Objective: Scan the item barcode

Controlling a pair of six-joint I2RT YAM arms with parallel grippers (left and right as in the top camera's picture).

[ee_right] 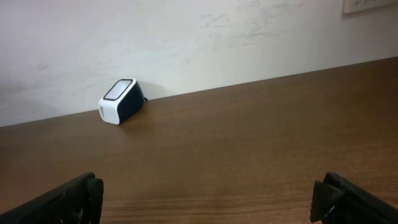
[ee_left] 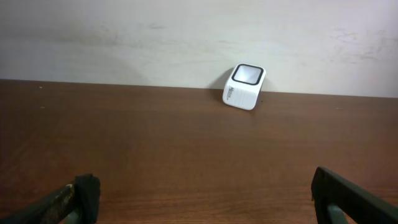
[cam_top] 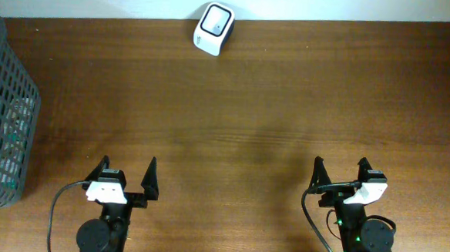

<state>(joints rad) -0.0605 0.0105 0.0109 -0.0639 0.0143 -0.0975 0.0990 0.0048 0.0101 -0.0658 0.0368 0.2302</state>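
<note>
– While both arms sit at the near edge of the table (cam_top: 249, 104), what's the left gripper (cam_top: 126, 173) doing?

– Released. Jaws spread wide, fingers pointing twd the far wall (ee_left: 186, 37). Its wrist cam shows just bare wood btwn the two fingertips. It isn't gripping anything.

– And the right gripper (cam_top: 340, 169)?

– Same story: jaws wide apart, holding nothing, parked at the near edge on the right side. Bare wood btwn its fingers too.

– Where's the thing they scan with?

– Small white barcode scanner (cam_top: 214, 28), whitish window w/ a dark frame on its tilted top face. It sits at the far edge of the table, right by the wall, a bit left of centre. It's well apart from both grippers. From the left wrist cam it's straight ahead, slightly right of middle. From the right wrist cam it's off to the left.

– And the item w/ the barcode?

– Can't tell. Dark grey mesh basket (cam_top: 26, 92) stands at the table's left edge, well apart from the left gripper. Sth shows thru the mesh, but it's too unclear to name.

– Anything else?

– Black cable (cam_top: 54, 213) loops beside the left arm's base.
</note>
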